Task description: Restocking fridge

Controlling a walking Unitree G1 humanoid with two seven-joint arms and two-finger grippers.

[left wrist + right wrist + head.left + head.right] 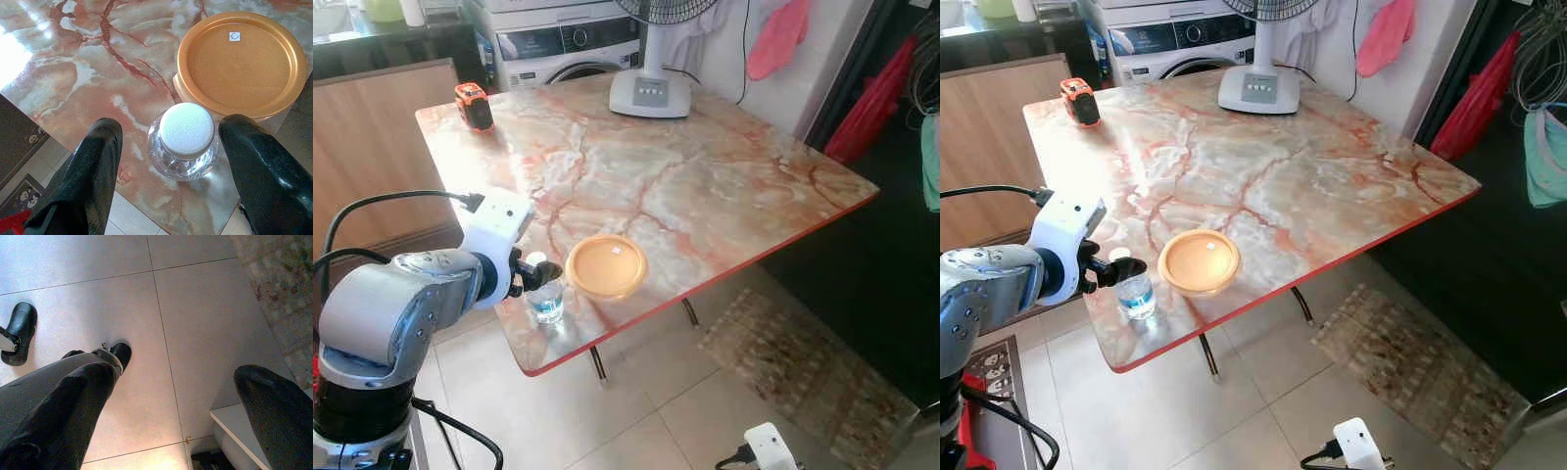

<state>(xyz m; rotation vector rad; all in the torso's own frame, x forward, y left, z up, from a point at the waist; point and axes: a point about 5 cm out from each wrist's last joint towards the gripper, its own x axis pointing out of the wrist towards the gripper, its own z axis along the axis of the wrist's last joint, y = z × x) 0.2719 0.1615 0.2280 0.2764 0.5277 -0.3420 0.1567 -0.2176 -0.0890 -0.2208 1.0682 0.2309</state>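
Now left gripper [168, 161] straddles ribbed-capped clear bottle [186, 142], seemingly untouched.

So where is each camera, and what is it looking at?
Left eye: head, looking down at the marble table; left arm, left gripper at the water bottle.
Right eye: same scene, orange container.
Left wrist: looks along its open fingers at the bottle and container too.
Right wrist: right gripper, open, faces floor tiles.
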